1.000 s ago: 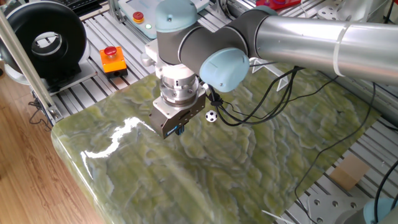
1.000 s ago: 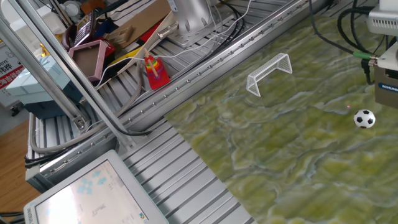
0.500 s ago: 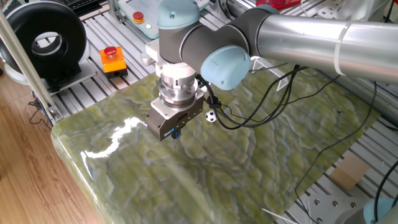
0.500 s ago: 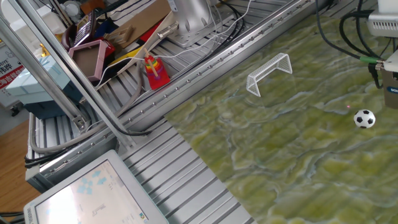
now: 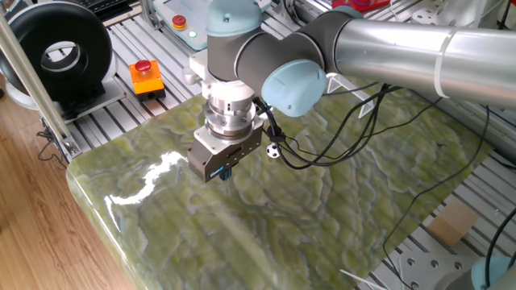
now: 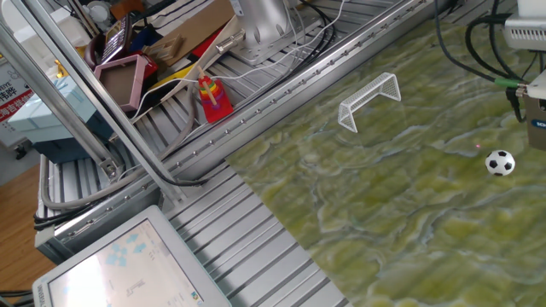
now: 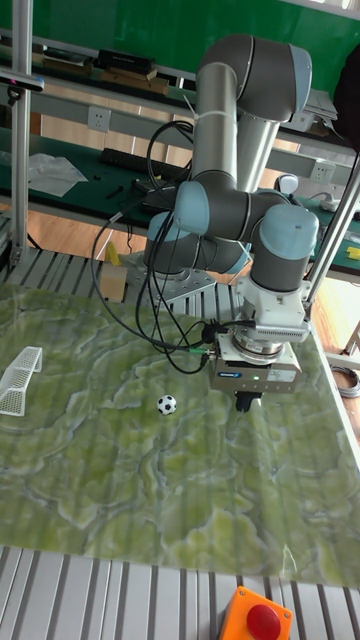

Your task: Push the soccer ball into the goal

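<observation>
Lately the gripper (image 7: 246,402) has slid a little further from the ball (image 7: 167,404), away from the goal (image 7: 20,379). Its fingers look closed, holding nothing. The ball is unmoved, so the push has not begun.

Green marbled tabletop (image 5: 266,217) on ribbed aluminium frame (image 6: 247,239), wooden floor (image 5: 32,234), green back wall (image 7: 120,25).

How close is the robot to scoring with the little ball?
Not close yet. Nothing looks done: the soccer ball sits on the green mat, far from the goal, which has no ball in it. The hand hangs low beside the ball, on the side away from the goal, not touching it. Left to do: the whole push across the mat into the goal.
</observation>
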